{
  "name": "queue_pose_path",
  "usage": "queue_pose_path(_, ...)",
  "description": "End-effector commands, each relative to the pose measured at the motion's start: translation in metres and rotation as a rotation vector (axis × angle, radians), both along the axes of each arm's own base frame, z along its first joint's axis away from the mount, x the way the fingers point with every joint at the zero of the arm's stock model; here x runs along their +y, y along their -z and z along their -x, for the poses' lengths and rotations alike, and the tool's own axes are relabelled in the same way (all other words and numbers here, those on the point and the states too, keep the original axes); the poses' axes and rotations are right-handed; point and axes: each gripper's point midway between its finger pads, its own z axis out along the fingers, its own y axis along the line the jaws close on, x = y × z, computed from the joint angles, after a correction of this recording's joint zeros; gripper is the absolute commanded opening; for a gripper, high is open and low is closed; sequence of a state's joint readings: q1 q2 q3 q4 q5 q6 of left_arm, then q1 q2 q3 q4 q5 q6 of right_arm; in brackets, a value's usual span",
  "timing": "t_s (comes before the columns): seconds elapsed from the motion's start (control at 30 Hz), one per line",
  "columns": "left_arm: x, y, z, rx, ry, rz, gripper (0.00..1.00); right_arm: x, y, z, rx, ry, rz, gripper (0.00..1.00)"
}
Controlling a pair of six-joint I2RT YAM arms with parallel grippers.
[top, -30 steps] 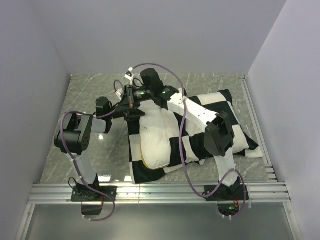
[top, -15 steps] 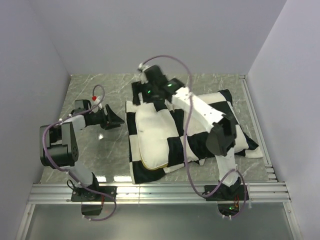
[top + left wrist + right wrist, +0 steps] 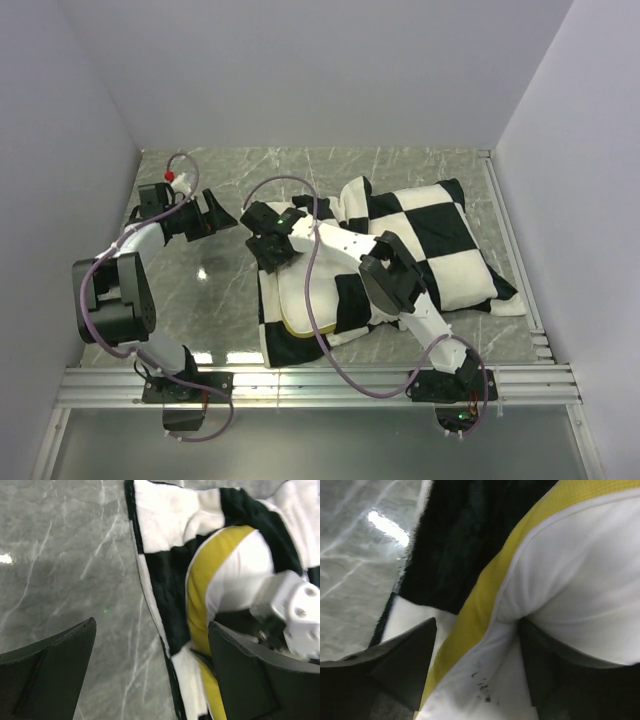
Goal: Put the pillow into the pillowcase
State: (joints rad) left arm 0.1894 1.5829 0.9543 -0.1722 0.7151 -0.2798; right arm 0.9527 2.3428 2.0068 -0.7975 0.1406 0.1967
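Observation:
The black-and-white checkerboard pillowcase (image 3: 430,230) lies on the marble table, its mouth toward the left. The cream pillow (image 3: 305,285) sticks out of that mouth, with its yellow band (image 3: 292,330) along the near edge. My right gripper (image 3: 268,250) is down on the pillow's far left corner. Its jaws stand open astride the banded edge (image 3: 485,590), and one finger (image 3: 555,675) dents the white pillow (image 3: 580,580). My left gripper (image 3: 228,215) hangs wide open over bare table left of the pillowcase. Its fingers frame the pillowcase's edge (image 3: 170,510) and the yellow band (image 3: 210,575).
White walls close in the table on the left, back and right. A metal rail (image 3: 320,385) runs along the near edge by the arm bases, and a grooved strip (image 3: 515,250) lines the right side. The right arm's cable (image 3: 320,330) loops over the pillow.
My left gripper has let go, opened wide and pulled back left off the pillowcase. My right gripper has opened and swung from the pillowcase's far edge down onto the pillow's corner.

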Motion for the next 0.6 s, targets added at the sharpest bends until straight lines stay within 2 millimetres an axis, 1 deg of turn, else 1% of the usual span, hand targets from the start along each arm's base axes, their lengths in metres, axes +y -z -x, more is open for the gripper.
queue_pose_path(0.0,-0.007,0.01,-0.024,-0.028,-0.033,-0.074,0.99,-0.032,0.04,0.013,0.102,0.015,0.11,0.62)
queue_pose_path(0.03,-0.024,0.014,-0.024,-0.022,-0.003,-0.065,0.99,-0.033,0.042,0.013,0.106,0.008,0.112,0.35)
queue_pose_path(0.1,-0.039,0.025,-0.031,-0.011,0.014,-0.09,0.98,-0.033,0.036,0.014,0.104,0.003,0.102,0.0)
queue_pose_path(0.13,-0.057,0.03,-0.029,-0.001,0.042,-0.089,0.97,-0.034,0.031,0.013,0.1,0.002,0.096,0.0)
queue_pose_path(0.17,-0.062,0.034,-0.032,0.005,0.037,-0.094,0.97,-0.031,0.015,0.01,0.079,0.0,0.06,0.0)
queue_pose_path(0.2,-0.064,0.048,-0.034,0.039,0.022,-0.106,0.95,-0.033,0.01,0.011,0.081,-0.002,0.043,0.0)
queue_pose_path(0.23,-0.065,0.057,-0.036,0.074,-0.017,-0.12,0.93,-0.031,0.0,0.009,0.068,-0.001,0.013,0.0)
queue_pose_path(0.27,-0.062,0.061,-0.042,0.09,-0.05,-0.131,0.93,-0.031,-0.026,0.005,0.037,0.001,-0.036,0.0)
queue_pose_path(0.3,-0.06,0.077,-0.041,0.138,-0.074,-0.138,0.92,-0.032,-0.034,0.007,0.039,-0.008,-0.057,0.0)
queue_pose_path(0.33,-0.058,0.084,-0.043,0.168,-0.115,-0.136,0.91,-0.032,-0.047,0.004,0.014,-0.006,-0.084,0.0)
queue_pose_path(0.37,-0.058,0.086,-0.048,0.179,-0.128,-0.136,0.9,-0.033,-0.076,0.002,-0.024,-0.007,-0.133,0.0)
queue_pose_path(0.4,-0.063,0.099,-0.046,0.213,-0.123,-0.145,0.88,-0.036,-0.084,0.003,-0.039,-0.012,-0.144,0.0)
queue_pose_path(0.43,-0.066,0.102,-0.046,0.226,-0.122,-0.143,0.83,-0.037,-0.096,0.001,-0.068,-0.014,-0.169,0.0)
queue_pose_path(0.47,-0.069,0.103,-0.049,0.23,-0.12,-0.137,0.79,-0.038,-0.116,0.004,-0.095,-0.017,-0.201,0.0)
queue_pose_path(0.5,-0.072,0.112,-0.049,0.249,-0.113,-0.135,0.74,-0.041,-0.12,0.005,-0.103,-0.018,-0.202,0.0)
queue_pose_path(0.53,-0.077,0.117,-0.045,0.275,-0.096,-0.143,0.66,-0.044,-0.125,0.006,-0.11,-0.012,-0.203,0.0)
queue_pose_path(0.57,-0.082,0.115,-0.05,0.272,-0.079,-0.135,0.61,-0.048,-0.133,0.006,-0.123,-0.008,-0.21,0.0)
